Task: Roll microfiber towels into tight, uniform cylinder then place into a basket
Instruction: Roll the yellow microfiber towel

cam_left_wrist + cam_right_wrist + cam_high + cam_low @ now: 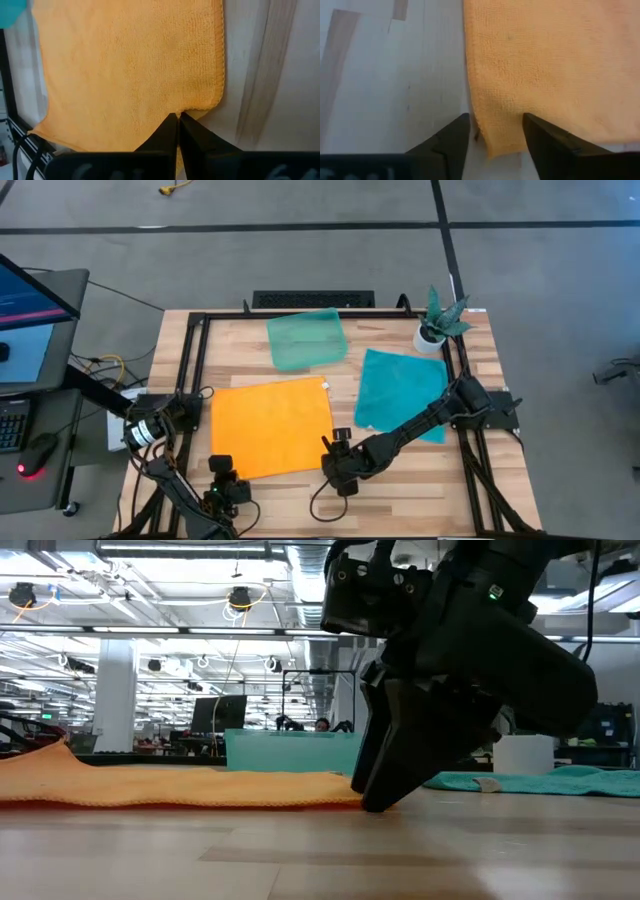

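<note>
High view: the orange towel (270,427) lies flat near the table's (420,490) front edge, the teal towel (400,390) toward the right edge, the basket (306,339) near the back edge beside a potted plant (437,323); the left gripper (226,473) sits at the orange towel's front-left corner, the right gripper (338,452) at its front-right corner. Low view: the right gripper (375,795) touches down at the orange towel's (170,785) end. Wrist views: the left gripper (178,120) is pinched closed on the orange towel's (130,65) corner, while the right gripper (495,132) stands parted, straddling the towel's (545,65) corner without yet clamping it.
</note>
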